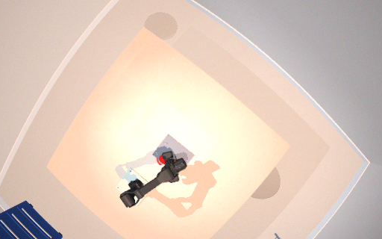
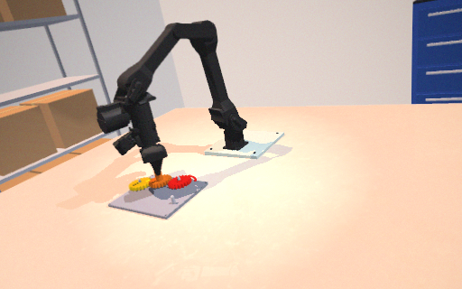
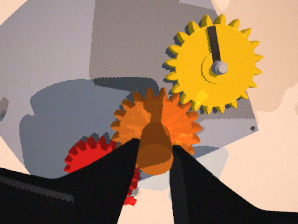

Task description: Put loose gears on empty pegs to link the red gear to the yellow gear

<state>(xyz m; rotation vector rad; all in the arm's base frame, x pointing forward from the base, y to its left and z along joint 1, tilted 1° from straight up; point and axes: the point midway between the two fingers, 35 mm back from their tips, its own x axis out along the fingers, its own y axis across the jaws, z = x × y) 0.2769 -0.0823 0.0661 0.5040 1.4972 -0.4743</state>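
My gripper (image 2: 158,174) (image 3: 154,148) is shut on the upright hub of the orange gear (image 2: 160,181) (image 3: 182,122). The orange gear is low over the grey board (image 1: 180,146) (image 2: 142,207) (image 3: 55,47), between the yellow gear (image 2: 139,184) (image 3: 235,50) with its black stripe and the red gear (image 1: 160,160) (image 2: 180,182) (image 3: 90,158). Its teeth are close to both; whether it sits fully flat is hard to tell. Its peg is hidden under it. An empty peg (image 2: 172,200) stands near the board's front edge. The fingers partly cover the red gear in the wrist view.
The arm's base plate (image 1: 126,179) (image 2: 263,144) lies behind the board on the table (image 2: 313,217). A shelf with boxes (image 2: 69,119) is beyond the table at the left. A blue cabinet (image 1: 20,224) (image 2: 448,59) stands away from the table.
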